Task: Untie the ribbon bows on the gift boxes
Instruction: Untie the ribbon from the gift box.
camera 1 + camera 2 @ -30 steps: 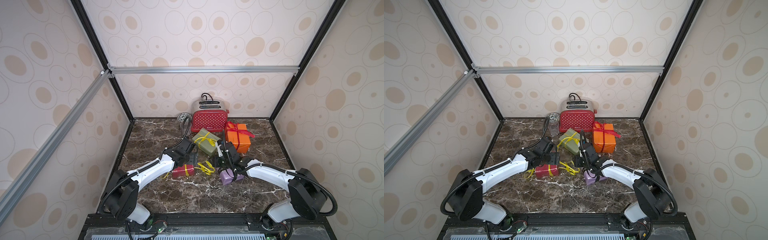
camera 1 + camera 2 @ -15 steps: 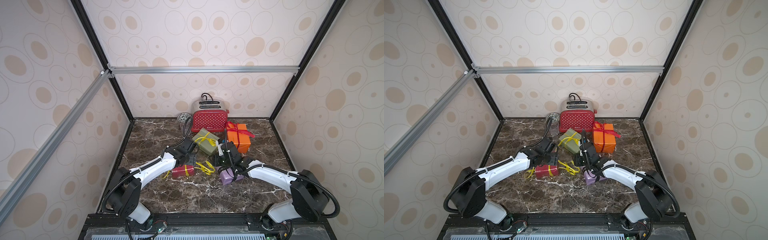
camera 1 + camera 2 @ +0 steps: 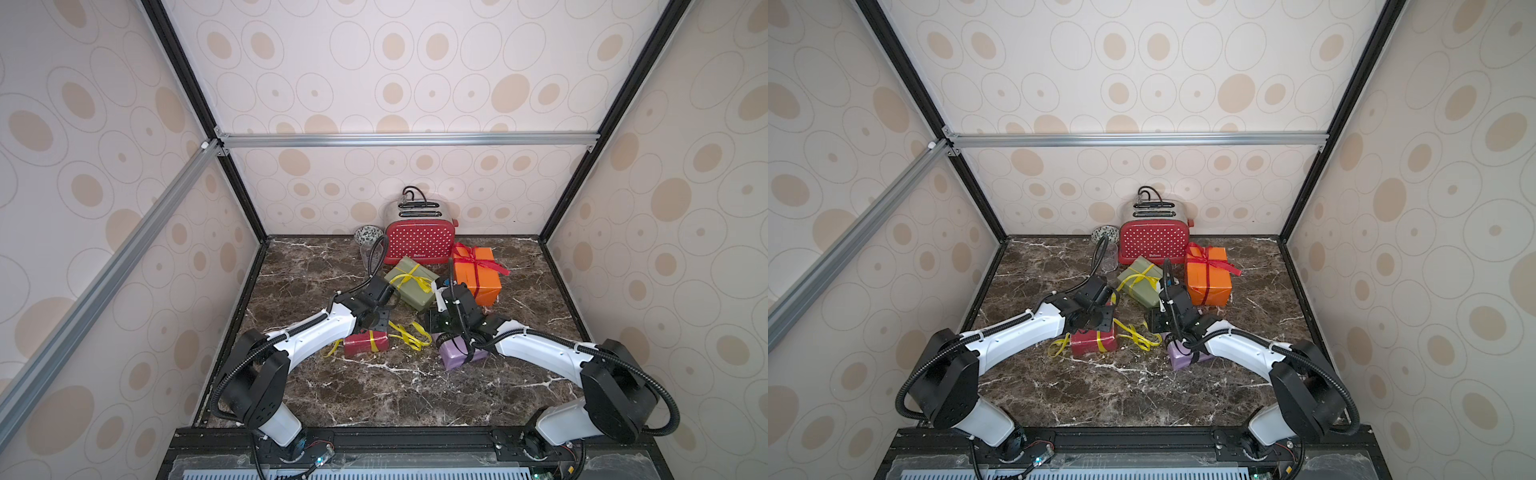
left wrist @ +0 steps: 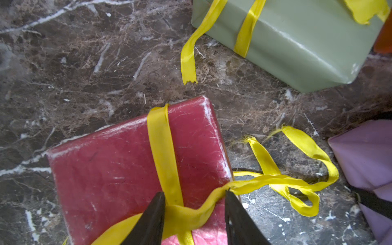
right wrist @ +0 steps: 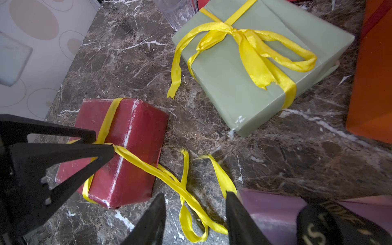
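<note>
1. Left gripper (image 4: 194,192): the jaws are half narrowed and straddle the knot (image 4: 180,212) of the yellow ribbon (image 4: 307,148). Both tips touch ribbon, but I cannot tell whether it is pinched yet.
2. What changed: a second ago these jaws stood wide, and they have been drawing in on the knot. I judge a grab is under way and the pull has not begun.
3. The knot sits on the red box (image 4: 118,161), near its 3 o'clock edge in both top views. A loop and frayed tails trail over the table (image 3: 374,395) toward 3 o'clock, so this bow looks half undone.
4. Right gripper (image 5: 194,193): it has not shifted. The jaws are moderately apart and empty above the trailing loop, just beside the lilac box (image 5: 275,212).
5. The olive box (image 5: 244,89), at 1 o'clock from the red box, has its yellow bow (image 5: 244,36) tied. The orange box (image 3: 476,276), at 2 o'clock, has its red bow (image 3: 469,255) tied. The black ribbon (image 5: 328,222) is on the lilac box.
</note>
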`<state>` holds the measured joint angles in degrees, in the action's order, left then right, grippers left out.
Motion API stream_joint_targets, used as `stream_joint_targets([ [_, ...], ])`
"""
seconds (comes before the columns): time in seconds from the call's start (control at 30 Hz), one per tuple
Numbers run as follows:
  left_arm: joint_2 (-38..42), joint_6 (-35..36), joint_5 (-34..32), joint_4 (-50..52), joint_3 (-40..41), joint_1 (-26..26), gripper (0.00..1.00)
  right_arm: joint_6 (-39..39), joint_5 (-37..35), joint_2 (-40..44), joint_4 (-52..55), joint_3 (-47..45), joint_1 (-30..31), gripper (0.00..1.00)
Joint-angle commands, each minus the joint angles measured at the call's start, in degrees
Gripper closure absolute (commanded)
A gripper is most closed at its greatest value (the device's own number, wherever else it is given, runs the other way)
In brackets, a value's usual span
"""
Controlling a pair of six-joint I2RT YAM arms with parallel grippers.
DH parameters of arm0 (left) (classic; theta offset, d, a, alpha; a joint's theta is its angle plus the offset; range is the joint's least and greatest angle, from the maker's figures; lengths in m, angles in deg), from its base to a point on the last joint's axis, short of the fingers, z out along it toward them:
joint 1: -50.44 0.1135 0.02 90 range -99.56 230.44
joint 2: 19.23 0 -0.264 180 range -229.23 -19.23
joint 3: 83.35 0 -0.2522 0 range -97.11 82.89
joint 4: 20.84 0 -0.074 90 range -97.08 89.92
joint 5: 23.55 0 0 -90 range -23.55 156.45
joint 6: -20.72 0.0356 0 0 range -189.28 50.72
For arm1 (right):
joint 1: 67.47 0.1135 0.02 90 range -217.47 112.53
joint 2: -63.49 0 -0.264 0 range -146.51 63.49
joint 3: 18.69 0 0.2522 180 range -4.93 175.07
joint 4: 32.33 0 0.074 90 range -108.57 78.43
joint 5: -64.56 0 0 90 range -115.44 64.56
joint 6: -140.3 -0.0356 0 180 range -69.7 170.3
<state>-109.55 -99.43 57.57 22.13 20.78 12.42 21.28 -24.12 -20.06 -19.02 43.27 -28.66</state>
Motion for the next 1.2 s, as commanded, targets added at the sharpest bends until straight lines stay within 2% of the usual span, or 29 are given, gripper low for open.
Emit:
stream_joint_targets([
  [0.0,0.0,-0.2,-1.0,0.5,-0.8,-0.2,0.60,0.5,-0.2,-0.5,0.4,0.4,-0.1,0.52],
  [0.07,-0.1,-0.2,-0.7,0.3,-0.7,-0.3,0.61,0.5,-0.3,-0.6,0.4,0.3,-0.1,0.52],
  [0.27,-0.1,-0.3,-0.6,0.0,-0.5,-0.2,0.73,0.5,-0.4,-0.8,0.5,0.4,-0.1,0.53],
  [0.37,-0.1,-0.3,-0.8,-0.2,-0.5,-0.3,0.81,0.5,-0.3,-0.8,0.5,0.5,-0.1,0.53],
  [0.5,0.3,-0.2,-2.2,-0.1,-0.5,-0.2,0.99,0.5,-0.4,-0.7,0.6,0.5,-0.1,0.54],
  [0.77,1.2,0.7,-10.3,-0.1,-2.8,0.3,1.00,0.7,-0.7,-0.3,0.6,0.2,-0.1,0.54],
  [1.17,-4.5,2.3,-11.7,-3.5,-10.0,8.0,1.00,0.5,-0.6,-1.1,-0.8,-0.5,-0.1,0.54],
])
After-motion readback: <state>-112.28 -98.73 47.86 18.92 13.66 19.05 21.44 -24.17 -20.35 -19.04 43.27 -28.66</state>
